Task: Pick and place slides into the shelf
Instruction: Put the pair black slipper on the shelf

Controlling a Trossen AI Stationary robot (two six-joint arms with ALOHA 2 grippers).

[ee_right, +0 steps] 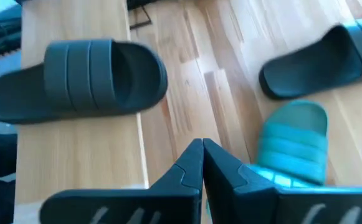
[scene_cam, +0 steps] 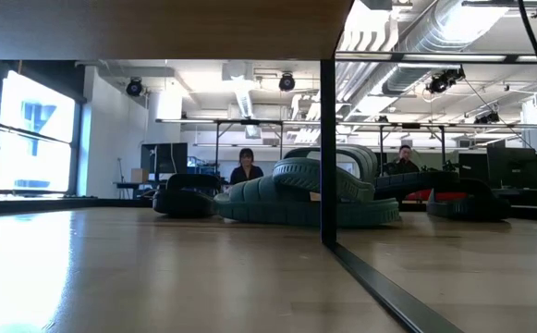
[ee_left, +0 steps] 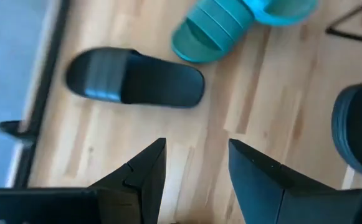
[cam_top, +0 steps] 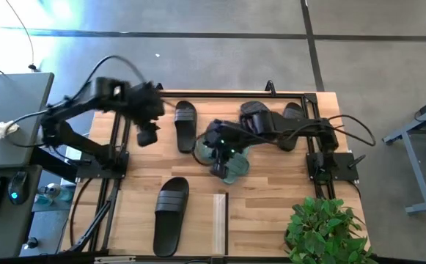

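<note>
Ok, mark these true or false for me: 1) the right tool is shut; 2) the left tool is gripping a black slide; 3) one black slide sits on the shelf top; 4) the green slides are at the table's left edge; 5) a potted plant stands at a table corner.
1) True: the right tool has its fingers pressed together, above the green slides.
2) False: the left tool is open and holds nothing; a black slide lies on the wood beyond it.
3) True: a black slide lies on the shelf top.
4) False: they lie near the table's middle.
5) True: the plant stands at the corner by the right arm.
</note>
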